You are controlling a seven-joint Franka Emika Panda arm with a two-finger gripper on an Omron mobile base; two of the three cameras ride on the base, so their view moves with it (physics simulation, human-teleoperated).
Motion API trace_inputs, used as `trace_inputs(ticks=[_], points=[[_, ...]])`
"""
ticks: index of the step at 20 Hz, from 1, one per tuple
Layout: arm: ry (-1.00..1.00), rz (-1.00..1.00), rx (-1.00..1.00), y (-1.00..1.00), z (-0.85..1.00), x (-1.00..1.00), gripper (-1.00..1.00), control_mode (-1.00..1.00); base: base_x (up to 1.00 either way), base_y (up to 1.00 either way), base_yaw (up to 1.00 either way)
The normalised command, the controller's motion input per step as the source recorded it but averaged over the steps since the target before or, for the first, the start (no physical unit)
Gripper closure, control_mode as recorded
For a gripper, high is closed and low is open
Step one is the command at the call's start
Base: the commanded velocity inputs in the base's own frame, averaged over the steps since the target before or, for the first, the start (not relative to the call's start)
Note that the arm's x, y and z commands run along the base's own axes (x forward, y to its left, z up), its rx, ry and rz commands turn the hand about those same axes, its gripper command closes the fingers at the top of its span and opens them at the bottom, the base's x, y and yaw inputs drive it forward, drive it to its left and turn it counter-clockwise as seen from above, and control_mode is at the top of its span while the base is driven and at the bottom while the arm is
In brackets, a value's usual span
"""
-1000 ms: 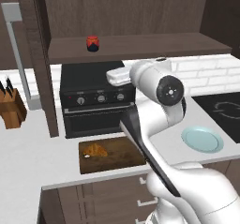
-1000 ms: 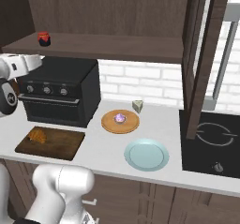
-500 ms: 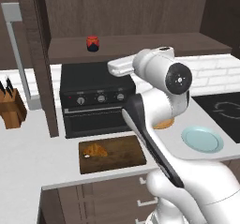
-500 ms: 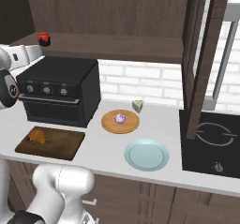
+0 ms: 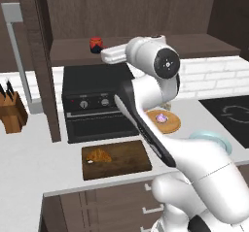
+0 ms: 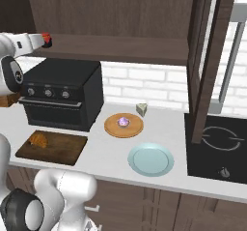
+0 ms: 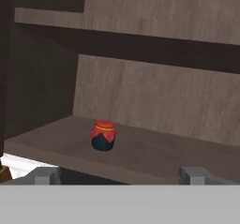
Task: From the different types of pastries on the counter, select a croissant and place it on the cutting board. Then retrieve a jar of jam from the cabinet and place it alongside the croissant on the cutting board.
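dark brown wood-grain cabinet (image 5: 146, 49) spans the wall, its wide shelf running above the black countertop oven (image 5: 97, 105), with an upright side panel at the left in the left base view. below it lies the broad pale grey-white counter (image 6: 111, 152), carrying a dark brown rectangular wooden cutting board (image 6: 60, 150), a round light-wood plate (image 6: 116, 128) and a pale blue plate (image 6: 151, 160). on the round plate sits the small pink-purple frosted pastry (image 6: 123, 122). the small golden-brown crescent croissant (image 5: 98, 155) already rests on the board, near its left end, so the first half of the task looks done.

the small squat red jar of jam (image 7: 103, 135) stands upright on the cabinet shelf, toward the left end, well apart from the board below. the white arm's two-finger gripper (image 7: 122, 175) is raised to shelf height and points at the jar; in the hand view the jar lies ahead and a little left of the midline between the tips, not yet between them. the fingertips (image 7: 44, 175) stand wide apart with nothing held. in the right base view the hand looks close beside the jar.

judged from this, the coming move is a straight reach forward with a slight shift left, closing across the jar's body. the shelf edge below leaves little room to drop.
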Motion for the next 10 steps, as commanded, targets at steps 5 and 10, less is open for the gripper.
trace_inputs(ticks=[5,10], points=[[0.0,0.0,0.03,0.59,-0.01,0.35,-1.0,-1.0,0.0,0.0,0.0],[0.03,0.02,0.02,0.26,-0.16,0.28,-1.0,-1.0,0.0,0.0,0.0]])
